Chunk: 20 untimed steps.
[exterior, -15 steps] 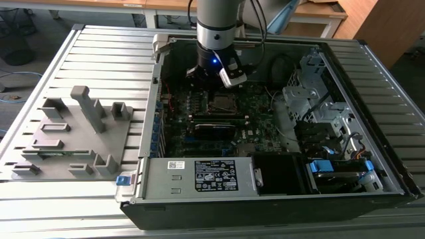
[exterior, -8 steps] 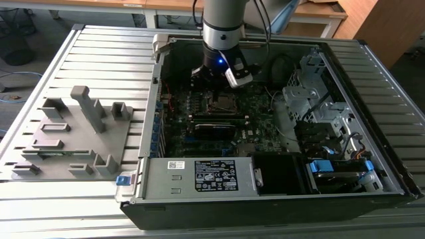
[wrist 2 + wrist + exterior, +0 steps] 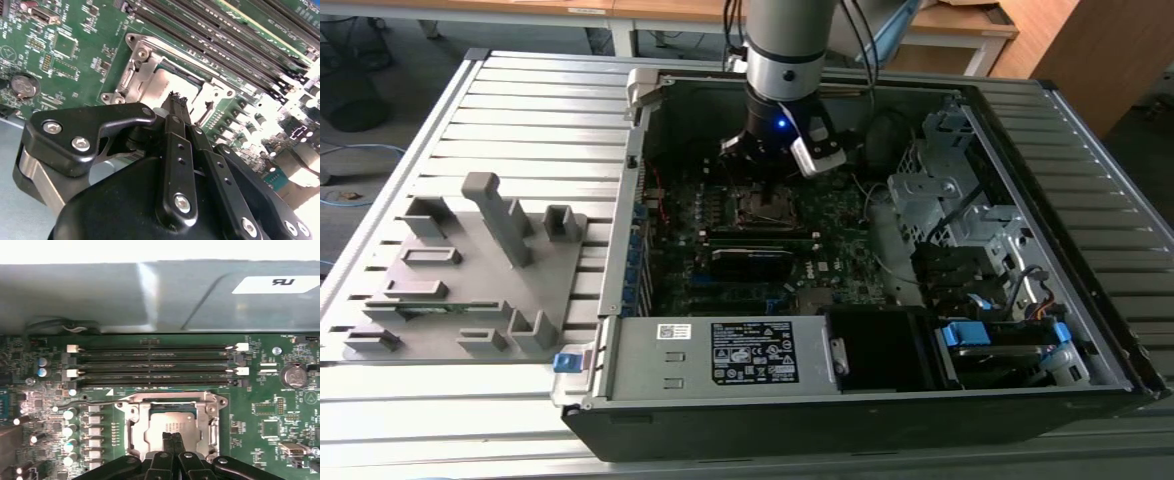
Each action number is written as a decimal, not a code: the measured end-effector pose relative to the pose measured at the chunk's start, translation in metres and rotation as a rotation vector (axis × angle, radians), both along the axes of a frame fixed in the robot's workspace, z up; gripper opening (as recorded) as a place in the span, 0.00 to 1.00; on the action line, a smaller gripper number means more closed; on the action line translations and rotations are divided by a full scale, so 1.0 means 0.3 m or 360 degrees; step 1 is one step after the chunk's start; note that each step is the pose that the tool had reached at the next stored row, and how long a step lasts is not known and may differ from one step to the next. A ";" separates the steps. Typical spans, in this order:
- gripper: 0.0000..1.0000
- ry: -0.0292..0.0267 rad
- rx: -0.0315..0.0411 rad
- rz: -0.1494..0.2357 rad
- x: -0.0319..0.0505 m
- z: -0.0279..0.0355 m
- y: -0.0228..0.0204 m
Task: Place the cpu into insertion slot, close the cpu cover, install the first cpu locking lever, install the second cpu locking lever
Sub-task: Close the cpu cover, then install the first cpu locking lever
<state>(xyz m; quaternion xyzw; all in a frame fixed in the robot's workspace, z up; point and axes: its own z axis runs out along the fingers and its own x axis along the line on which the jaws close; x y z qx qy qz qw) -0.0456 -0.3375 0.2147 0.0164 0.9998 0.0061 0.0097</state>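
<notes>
The cpu (image 3: 172,421) lies flat in the motherboard socket, its dull metal top showing through the window of the cpu cover (image 3: 150,401). The silvery cover lies down over it. A thin metal locking lever (image 3: 85,402) stretches out sideways from one corner of the socket. My gripper (image 3: 174,436) hangs just above the cpu with its two black fingers pressed together and nothing between them. In the second wrist view the shut gripper (image 3: 176,98) points at the cpu (image 3: 167,80) inside the cover (image 3: 145,57). In the exterior view my gripper (image 3: 770,182) reaches down into the open computer case.
Several memory slots (image 3: 155,365) run beside the socket, with the grey case wall (image 3: 100,295) behind them. A coin battery (image 3: 294,375) sits on the board. Drive cages (image 3: 947,195) and a power supply (image 3: 720,350) fill the case. A grey fixture plate (image 3: 460,270) lies at the exterior view's left.
</notes>
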 end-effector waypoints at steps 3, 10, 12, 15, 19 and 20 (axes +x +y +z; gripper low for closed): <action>0.11 0.00000 0.0000 0.0000 0.001 0.002 0.000; 0.11 -0.00001 0.0000 0.0000 0.001 0.013 0.000; 0.11 0.00002 0.0000 0.0000 0.001 0.014 0.000; 0.11 -0.00003 0.0000 0.0000 0.001 0.015 0.000; 0.11 0.00003 -0.0001 0.0000 0.001 0.017 0.000; 0.11 0.00002 0.0000 0.0000 0.001 0.019 0.000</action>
